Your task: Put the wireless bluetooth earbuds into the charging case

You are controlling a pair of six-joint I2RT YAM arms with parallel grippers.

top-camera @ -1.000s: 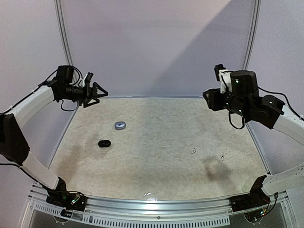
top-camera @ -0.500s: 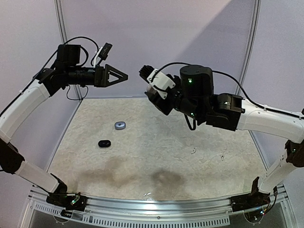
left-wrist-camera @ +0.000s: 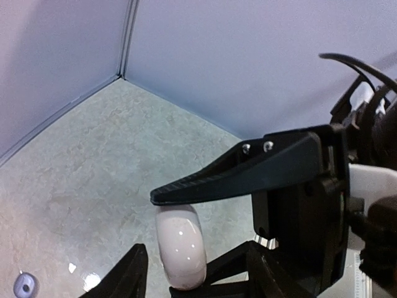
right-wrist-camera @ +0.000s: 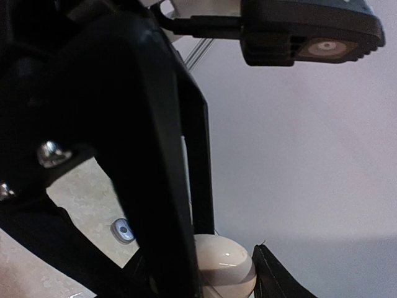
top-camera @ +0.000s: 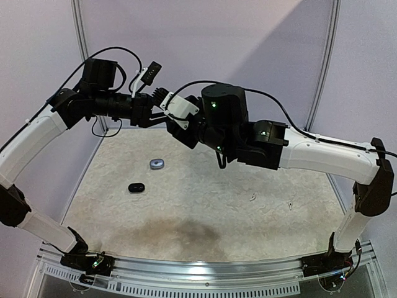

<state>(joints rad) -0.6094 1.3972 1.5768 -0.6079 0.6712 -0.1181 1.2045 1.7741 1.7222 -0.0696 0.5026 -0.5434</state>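
Note:
My left gripper [top-camera: 155, 113] is held high above the table and is closing on a smooth white charging case [left-wrist-camera: 180, 248], its two black fingers still open around it. My right gripper [top-camera: 167, 119] holds the case and has come up against the left one, tip to tip. In the right wrist view the white case [right-wrist-camera: 228, 268] sits just left of one right finger [right-wrist-camera: 276, 276], and the left gripper's black body covers the other side; the right jaws are shut on the case. Two tiny white earbuds [top-camera: 253, 198] [top-camera: 289, 205] lie on the table at the right. The case is hidden in the top view.
A grey-blue closed case [top-camera: 156, 164] and a black closed case [top-camera: 136, 187] lie on the speckled table at the left. The grey-blue case also shows in the left wrist view [left-wrist-camera: 25, 285] and the right wrist view [right-wrist-camera: 124, 231]. Lilac walls enclose the table.
Both arms swung inward and up from the sides. The right gripper crossed from the far right to meet the left gripper at the upper left centre.

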